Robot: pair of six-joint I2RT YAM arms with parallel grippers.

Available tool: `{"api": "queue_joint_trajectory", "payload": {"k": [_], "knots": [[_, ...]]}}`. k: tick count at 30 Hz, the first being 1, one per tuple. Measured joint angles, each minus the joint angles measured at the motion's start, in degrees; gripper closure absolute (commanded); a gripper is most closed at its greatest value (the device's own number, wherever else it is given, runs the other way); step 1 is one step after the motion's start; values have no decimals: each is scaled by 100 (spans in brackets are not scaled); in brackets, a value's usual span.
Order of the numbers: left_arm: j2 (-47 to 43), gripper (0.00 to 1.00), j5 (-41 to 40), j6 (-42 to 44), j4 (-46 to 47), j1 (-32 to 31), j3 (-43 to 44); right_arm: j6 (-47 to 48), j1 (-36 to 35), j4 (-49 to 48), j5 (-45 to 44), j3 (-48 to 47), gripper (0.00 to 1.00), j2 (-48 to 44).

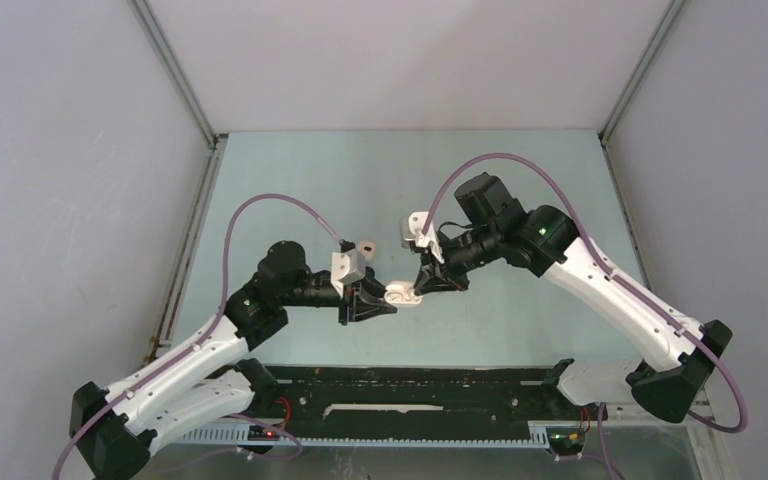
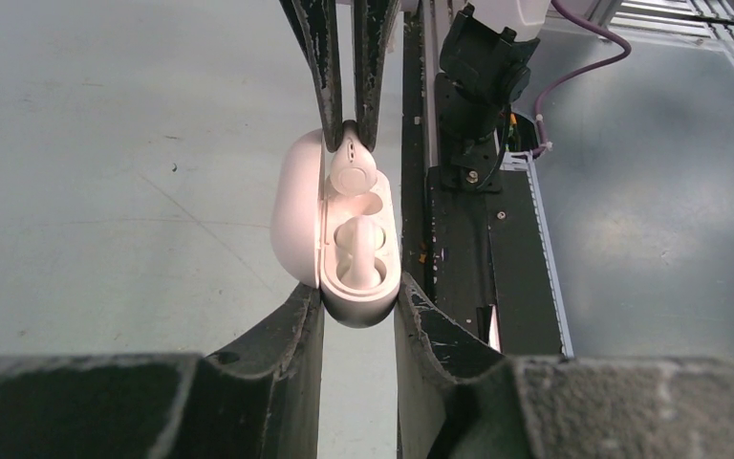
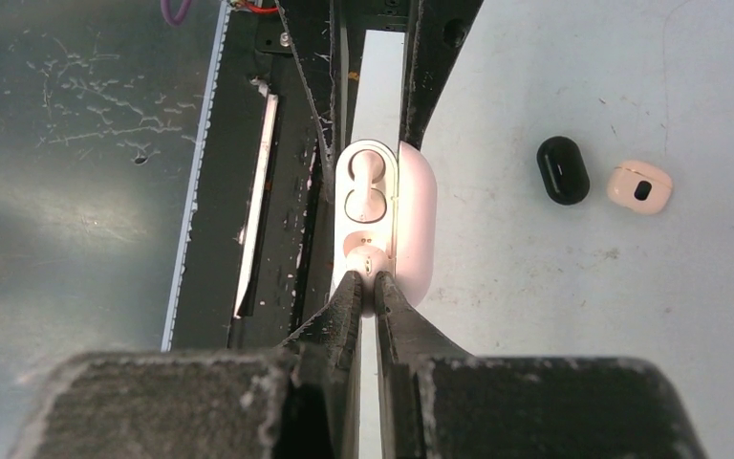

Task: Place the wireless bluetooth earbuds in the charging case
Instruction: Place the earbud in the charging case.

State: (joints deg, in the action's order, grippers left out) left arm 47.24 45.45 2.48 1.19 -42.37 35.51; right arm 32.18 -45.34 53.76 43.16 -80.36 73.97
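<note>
Open white charging case (image 2: 296,210), glossy, pebble-shaped. Left wrist view: centre frame, lid swung out to the left, base wells facing the camera. Lower end of the base is pinched between left fingers (image 2: 287,349). White seated earbud (image 2: 358,253) sits fully down in the lower well. White second earbud (image 2: 351,174) is at the upper well, tilted, not seated, its top gripped by right fingers (image 2: 321,57).
</note>
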Motion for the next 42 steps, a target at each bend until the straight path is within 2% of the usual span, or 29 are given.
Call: {"api": "queue_joint_trajectory", "payload": {"k": [20,28,39,42], "knots": [[39,100,22,-4,-20,0,0,186,-361,-9,-363,0,90,160],[48,100,-17,-4,-24,0,0,199,-417,-9,-446,0,66,173],[87,100,-17,-7,-20,0,0,450,-396,282,-378,-13,62,-350],[114,100,-7,-11,-20,0,0,557,-225,407,-184,-61,46,-632]]}}
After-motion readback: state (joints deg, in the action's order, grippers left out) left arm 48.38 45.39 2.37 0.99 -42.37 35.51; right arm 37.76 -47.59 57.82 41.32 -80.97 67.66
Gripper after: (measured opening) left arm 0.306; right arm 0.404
